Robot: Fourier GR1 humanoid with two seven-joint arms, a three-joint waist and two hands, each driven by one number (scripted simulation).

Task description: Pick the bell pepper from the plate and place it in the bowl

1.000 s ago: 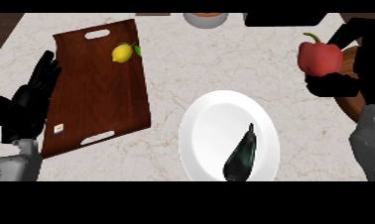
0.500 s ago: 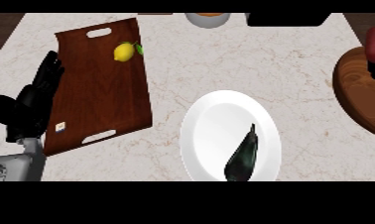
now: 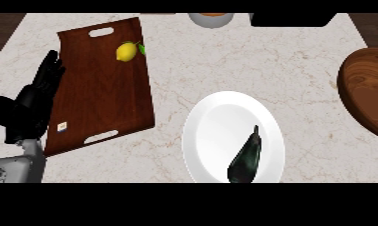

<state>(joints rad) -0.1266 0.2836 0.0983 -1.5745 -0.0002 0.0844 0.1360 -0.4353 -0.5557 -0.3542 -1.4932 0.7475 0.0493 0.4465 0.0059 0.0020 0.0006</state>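
Lemon (image 3: 127,51) on tray (image 3: 96,115), plate (image 3: 214,135) right, bowl (image 3: 362,90) far right.

The marble counter (image 3: 221,65) bears a wooden tray (image 3: 103,85), a white plate (image 3: 221,135) and a wooden bowl (image 3: 362,90).

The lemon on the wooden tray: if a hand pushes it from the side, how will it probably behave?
The lemon looks rounded and lies free on the flat tray, so it would probably roll, not slide. Its oval shape suggests a wobbling path. It looks compact, so likely stiff under a push.
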